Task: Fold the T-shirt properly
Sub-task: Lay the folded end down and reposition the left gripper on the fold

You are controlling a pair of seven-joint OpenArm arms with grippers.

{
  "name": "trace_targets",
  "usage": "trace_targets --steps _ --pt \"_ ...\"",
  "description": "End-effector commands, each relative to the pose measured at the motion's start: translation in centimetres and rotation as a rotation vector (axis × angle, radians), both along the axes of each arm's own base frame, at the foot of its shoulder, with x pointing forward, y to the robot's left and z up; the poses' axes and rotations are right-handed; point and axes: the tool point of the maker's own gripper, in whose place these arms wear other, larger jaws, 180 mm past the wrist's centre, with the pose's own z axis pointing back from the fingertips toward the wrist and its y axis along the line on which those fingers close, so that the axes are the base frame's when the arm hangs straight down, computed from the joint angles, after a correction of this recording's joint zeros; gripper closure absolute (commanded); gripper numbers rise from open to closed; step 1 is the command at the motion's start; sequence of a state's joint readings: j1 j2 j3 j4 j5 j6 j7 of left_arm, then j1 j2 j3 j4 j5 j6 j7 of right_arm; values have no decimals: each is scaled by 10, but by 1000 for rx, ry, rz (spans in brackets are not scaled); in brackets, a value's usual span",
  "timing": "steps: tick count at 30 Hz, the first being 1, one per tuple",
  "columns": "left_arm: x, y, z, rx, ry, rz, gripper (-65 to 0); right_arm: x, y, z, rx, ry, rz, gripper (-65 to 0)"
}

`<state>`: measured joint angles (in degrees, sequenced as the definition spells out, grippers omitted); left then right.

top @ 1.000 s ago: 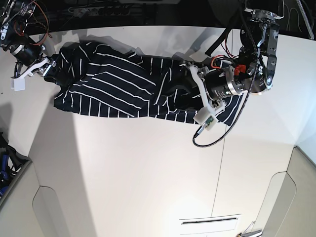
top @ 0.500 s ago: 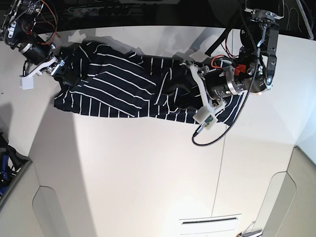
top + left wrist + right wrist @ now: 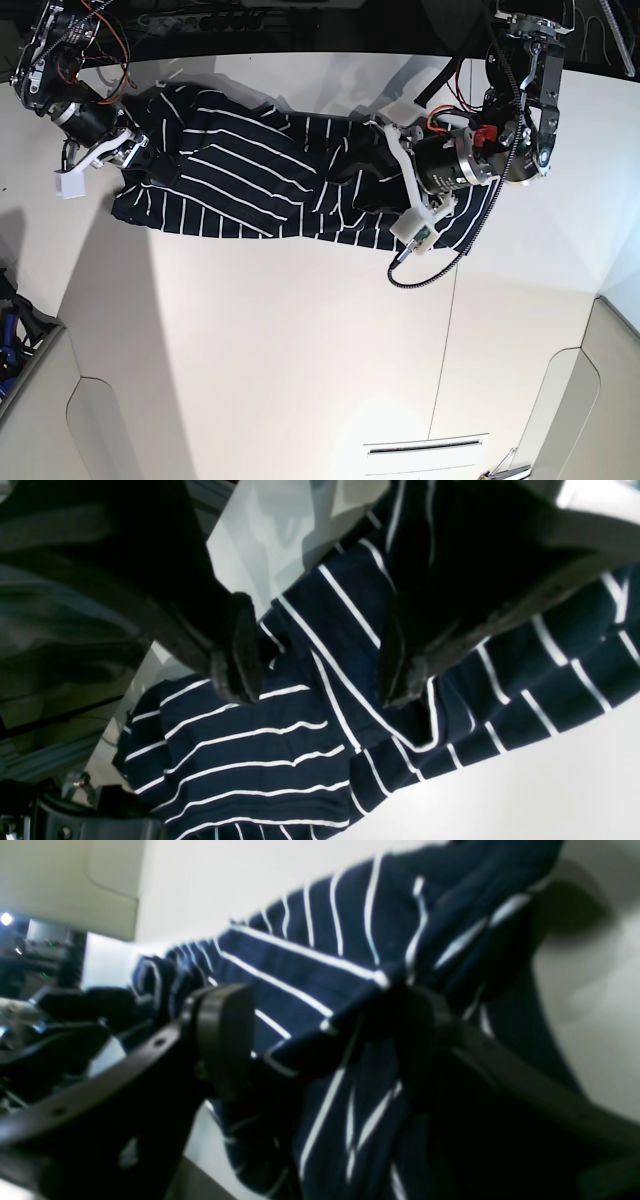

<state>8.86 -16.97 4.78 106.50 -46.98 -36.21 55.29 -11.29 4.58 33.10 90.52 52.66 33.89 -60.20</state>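
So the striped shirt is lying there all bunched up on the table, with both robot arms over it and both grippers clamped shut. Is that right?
Not quite: the left gripper and the right gripper are both open, as their wrist views show. The striped shirt does lie bunched on the table, with both arms over it.

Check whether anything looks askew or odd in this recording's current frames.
The T-shirt looks askew: it lies bunched and twisted in a long band, with overlapping folds whose stripes run in different directions. Nothing else stands out.

The white table (image 3: 300, 370) carries the crumpled, striped navy T-shirt (image 3: 240, 180).
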Motion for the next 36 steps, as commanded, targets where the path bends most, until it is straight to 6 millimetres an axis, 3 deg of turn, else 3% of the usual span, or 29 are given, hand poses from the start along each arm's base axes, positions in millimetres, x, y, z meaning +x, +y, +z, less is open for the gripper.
trace_targets --steps 1,6,10,12,16,24,28,33,36 --pt "7 -2 14 -31 -41 3 -393 7 0 8 -1 -41 -6 -429" --pt "10 0 16 -29 -49 9 -392 4 -2 2 -26 -12 -8 -428" --pt "18 13 22 -34 -68 53 -392 5 -5 0 -46 -15 -16 -416" --pt "23 21 28 -55 -76 80 -392 5 -10 -4 -88 -10 -25 -309" --pt "28 38 36 -71 -92 117 -392 6 -23 -7 -154 -10 -35 0" --pt "38 88 35 10 -101 242 -392 13 -57 5 -248 -42 -27 0" --pt "30 110 28 40 -71 298 -392 14 -64 8 -265 -46 -22 0" --pt "5 111 9 30 -20 316 -384 14 -63 9 -259 -48 -24 0" --pt "-4 116 1 51 -37 351 -289 14 -63 9 -257 -49 -24 0"
